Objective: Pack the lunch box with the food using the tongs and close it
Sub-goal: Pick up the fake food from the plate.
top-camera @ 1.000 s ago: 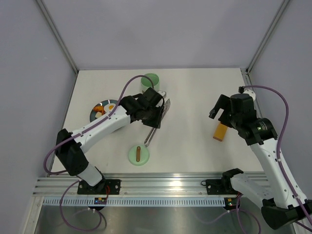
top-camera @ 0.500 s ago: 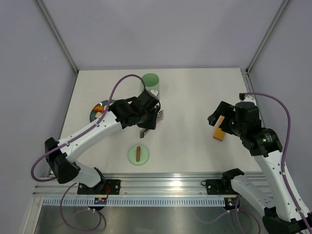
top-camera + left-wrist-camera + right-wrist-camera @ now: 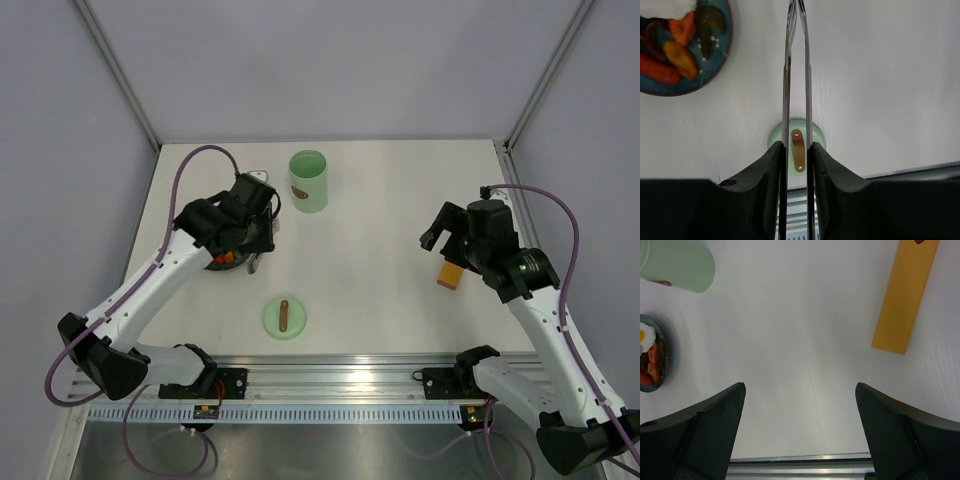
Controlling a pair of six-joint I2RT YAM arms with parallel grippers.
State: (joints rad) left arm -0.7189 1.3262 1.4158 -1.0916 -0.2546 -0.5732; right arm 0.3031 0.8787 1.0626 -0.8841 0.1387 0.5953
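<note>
The silver tongs [image 3: 786, 75] are clamped between my left gripper [image 3: 797, 150] fingers, their two arms pressed nearly together and running away from the wrist. In the top view that gripper [image 3: 255, 245] hovers at the right edge of the plate [image 3: 203, 260], beside the orange and red food [image 3: 680, 55]. Further back stands the mint-green lunch box [image 3: 308, 180], uncovered. Its round lid [image 3: 284, 317] with a brown handle lies near the front edge. My right gripper [image 3: 440, 228] hangs open over bare table, holding nothing.
The blue plate [image 3: 710, 70] also carries a fried egg and dark pieces. A flat orange-yellow strip [image 3: 452, 272] lies under the right arm. The metal rail runs along the table's near edge, and grey walls close in the sides and back.
My left arm has swung left with the tongs, from the middle of the table to the plate's edge. The right arm has shifted slightly and its jaws stay wide.
</note>
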